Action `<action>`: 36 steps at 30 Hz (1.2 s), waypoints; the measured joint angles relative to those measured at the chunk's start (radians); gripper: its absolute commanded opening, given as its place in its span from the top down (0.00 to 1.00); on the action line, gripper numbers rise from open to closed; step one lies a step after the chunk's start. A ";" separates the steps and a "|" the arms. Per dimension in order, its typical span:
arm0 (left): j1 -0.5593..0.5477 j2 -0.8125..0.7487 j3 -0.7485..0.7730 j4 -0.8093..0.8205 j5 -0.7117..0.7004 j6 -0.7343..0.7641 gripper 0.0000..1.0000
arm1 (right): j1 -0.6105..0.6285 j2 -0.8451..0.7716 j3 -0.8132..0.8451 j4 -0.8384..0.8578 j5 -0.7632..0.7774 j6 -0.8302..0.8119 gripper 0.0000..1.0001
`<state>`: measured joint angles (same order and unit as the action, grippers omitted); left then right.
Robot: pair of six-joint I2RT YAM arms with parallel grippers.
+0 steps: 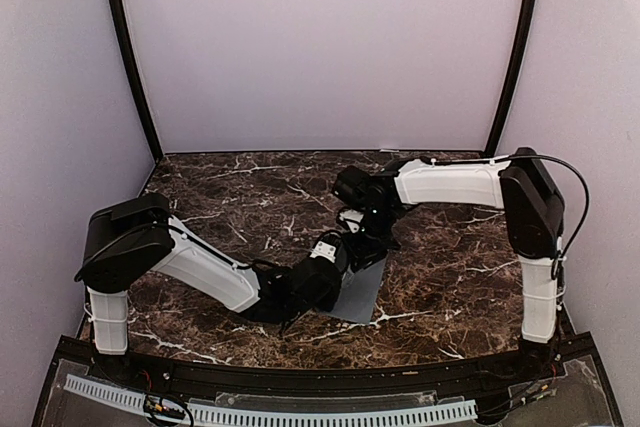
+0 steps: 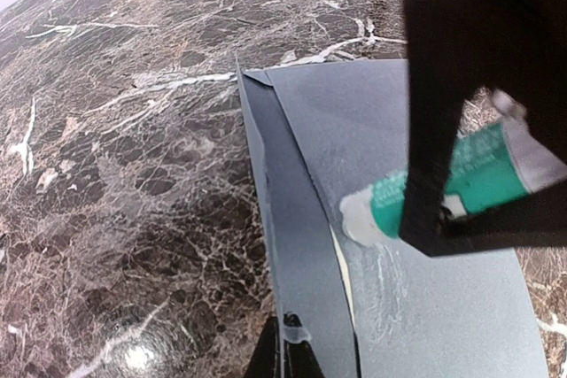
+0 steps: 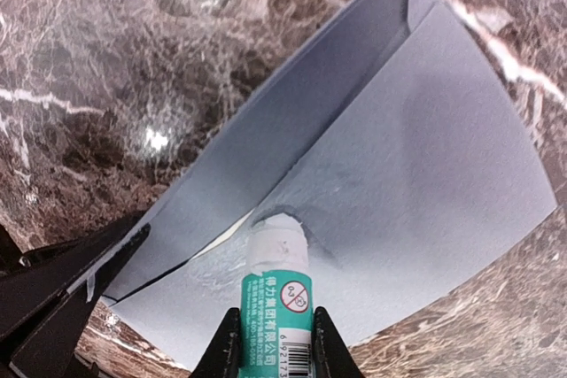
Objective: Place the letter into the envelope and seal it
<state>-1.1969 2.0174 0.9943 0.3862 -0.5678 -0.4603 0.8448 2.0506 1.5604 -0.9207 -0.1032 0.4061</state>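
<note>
The blue-grey envelope (image 1: 364,290) (image 2: 399,121) (image 3: 434,148) lies on the marble table, its flap (image 2: 297,219) (image 3: 266,139) lifted along the left edge. My left gripper (image 2: 288,353) is shut on the flap's edge. My right gripper (image 3: 276,343) is shut on a white-and-green glue stick (image 3: 276,294) (image 2: 478,174). The stick's white tip presses on the envelope's body beside the flap crease, with pale glue streaks (image 2: 390,285) beside it. Of the letter only a thin pale sliver (image 2: 342,265) (image 3: 226,232) shows in the envelope's mouth.
The dark marble table (image 1: 230,187) is enclosed by white walls with black corner posts. Both arms meet over the envelope near the table's front middle (image 1: 345,247), wrists close together.
</note>
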 measured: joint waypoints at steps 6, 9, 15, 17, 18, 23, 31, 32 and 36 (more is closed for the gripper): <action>0.000 0.000 0.000 0.000 0.001 0.008 1.00 | -0.014 0.031 0.046 -0.008 0.026 -0.024 1.00; 0.000 0.000 0.000 0.000 0.000 0.008 1.00 | -0.014 0.031 0.047 -0.008 0.025 -0.029 1.00; 0.000 0.000 0.002 -0.004 -0.005 0.007 1.00 | -0.001 0.018 0.033 0.000 0.024 -0.022 1.00; -0.002 0.000 0.002 -0.008 -0.010 0.007 1.00 | 0.008 0.012 0.024 0.005 0.023 -0.011 1.00; -0.003 0.000 0.002 -0.010 -0.014 0.006 1.00 | 0.015 0.008 0.021 0.005 0.027 -0.005 1.00; -0.012 0.000 0.002 -0.021 -0.035 -0.005 1.00 | 0.030 -0.004 0.006 0.002 0.043 0.037 1.00; -0.019 0.000 0.002 -0.029 -0.051 -0.019 1.00 | 0.057 -0.042 -0.047 -0.009 0.039 0.077 1.00; -0.019 0.000 0.002 -0.029 -0.050 -0.019 1.00 | 0.060 -0.047 -0.053 -0.007 0.031 0.078 1.00; -0.019 0.000 0.003 -0.029 -0.050 -0.018 1.00 | 0.083 -0.061 -0.080 0.008 -0.014 0.084 1.00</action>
<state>-1.2156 2.0178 0.9970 0.3569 -0.6178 -0.4782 0.9276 1.9892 1.4807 -0.9123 -0.1177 0.4896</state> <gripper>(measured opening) 0.005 0.194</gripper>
